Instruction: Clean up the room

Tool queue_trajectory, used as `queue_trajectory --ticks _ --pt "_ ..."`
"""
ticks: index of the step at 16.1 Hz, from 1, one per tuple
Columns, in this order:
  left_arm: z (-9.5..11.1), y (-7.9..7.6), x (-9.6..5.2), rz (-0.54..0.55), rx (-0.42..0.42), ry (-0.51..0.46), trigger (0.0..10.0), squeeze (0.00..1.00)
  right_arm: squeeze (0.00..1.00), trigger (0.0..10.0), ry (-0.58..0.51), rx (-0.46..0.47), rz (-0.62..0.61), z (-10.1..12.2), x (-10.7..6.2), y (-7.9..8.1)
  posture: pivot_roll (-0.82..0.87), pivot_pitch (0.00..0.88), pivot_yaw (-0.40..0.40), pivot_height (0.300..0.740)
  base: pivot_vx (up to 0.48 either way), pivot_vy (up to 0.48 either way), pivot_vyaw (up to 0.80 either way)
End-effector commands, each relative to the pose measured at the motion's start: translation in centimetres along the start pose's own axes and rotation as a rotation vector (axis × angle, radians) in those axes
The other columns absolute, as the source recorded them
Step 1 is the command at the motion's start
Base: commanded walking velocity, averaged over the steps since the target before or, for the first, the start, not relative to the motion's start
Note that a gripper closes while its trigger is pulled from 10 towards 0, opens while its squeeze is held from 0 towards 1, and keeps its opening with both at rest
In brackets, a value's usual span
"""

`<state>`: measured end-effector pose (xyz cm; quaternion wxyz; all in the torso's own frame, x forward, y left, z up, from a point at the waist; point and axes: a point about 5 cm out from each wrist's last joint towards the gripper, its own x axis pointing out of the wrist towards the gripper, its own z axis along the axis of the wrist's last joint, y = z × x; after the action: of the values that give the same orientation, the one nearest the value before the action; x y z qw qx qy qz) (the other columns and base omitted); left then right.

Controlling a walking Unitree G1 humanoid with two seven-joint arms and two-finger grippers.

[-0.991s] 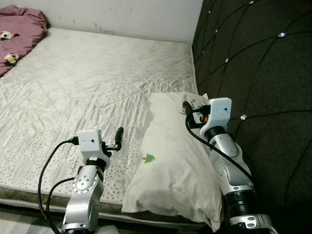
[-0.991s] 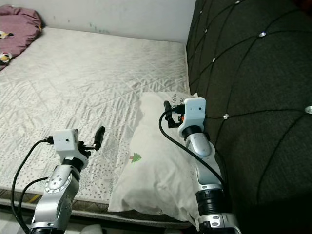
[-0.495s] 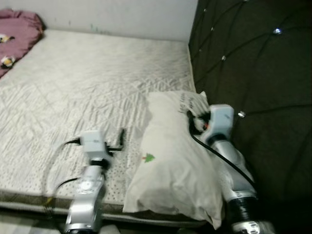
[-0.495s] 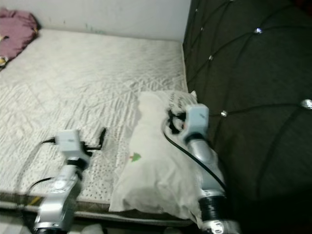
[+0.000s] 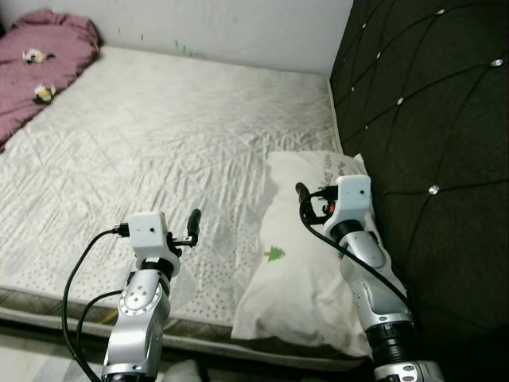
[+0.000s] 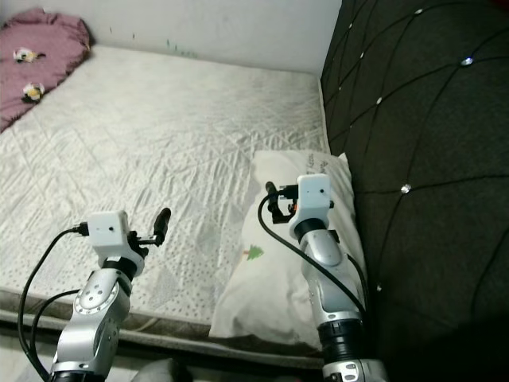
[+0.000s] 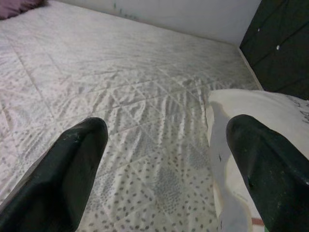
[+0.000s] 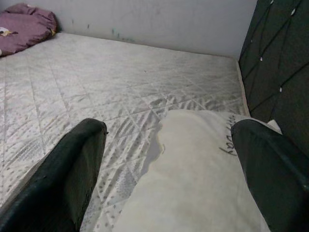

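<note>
A white pillow [image 5: 290, 274] with a small green tree print lies at the mattress's right edge, against the dark headboard. My right gripper [image 5: 302, 192] hovers over the pillow's upper half, open with nothing in it; its wrist view shows the pillow [image 8: 193, 169] spread below the wide-apart fingers [image 8: 72, 164]. My left gripper [image 5: 193, 220] hangs open above the quilted mattress [image 5: 159, 135], just left of the pillow. In its wrist view the pillow's edge [image 7: 241, 159] lies beside one finger [image 7: 260, 164]. Neither gripper touches the pillow.
A maroon blanket [image 5: 36, 76] with small white toys or prints on it is bunched at the mattress's far left corner. The tufted dark headboard [image 5: 429, 119] rises on the right, a pale wall [image 5: 238, 24] at the back. The mattress's front edge [image 5: 48, 298] runs just below my arms.
The whole picture has shifted, so the camera moved, with blur half a second ago. Both arms keep about the same pose and both grippers stay open.
</note>
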<state>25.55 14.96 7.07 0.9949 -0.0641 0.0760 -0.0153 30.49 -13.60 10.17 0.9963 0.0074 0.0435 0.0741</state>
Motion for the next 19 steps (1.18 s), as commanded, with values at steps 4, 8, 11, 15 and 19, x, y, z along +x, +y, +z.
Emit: queue_trajectory --ticks 4,8,11,15,19 --pt "0.2 0.0 0.0 0.01 -0.003 0.003 10.0 0.0 0.0 10.0 0.013 0.011 0.001 -0.1 -0.1 0.0 0.0 0.0 -0.051 0.74 0.0 0.48 -0.8" --pt "0.3 0.2 -0.2 0.015 0.004 0.003 10.0 0.0 0.0 10.0 0.016 0.011 0.007 -0.2 0.0 0.2 0.01 0.0 -0.052 0.74 0.0 0.48 -0.64" --pt "0.3 0.3 -0.2 0.017 0.011 0.008 10.0 0.0 0.0 10.0 0.013 0.012 0.004 -0.1 0.1 0.3 0.02 0.0 -0.049 0.74 0.0 0.48 -0.15" --pt "0.5 0.2 -0.2 -0.004 0.011 -0.009 10.0 0.0 0.0 10.0 0.018 0.013 0.014 -0.3 0.0 0.5 0.02 0.0 -0.05 0.74 0.0 0.48 0.0" --pt "0.2 0.1 -0.3 0.021 0.006 0.021 10.0 0.0 0.0 10.0 0.027 0.0 0.044 -0.6 -0.1 0.8 0.02 0.0 -0.054 0.74 0.0 0.48 0.0"
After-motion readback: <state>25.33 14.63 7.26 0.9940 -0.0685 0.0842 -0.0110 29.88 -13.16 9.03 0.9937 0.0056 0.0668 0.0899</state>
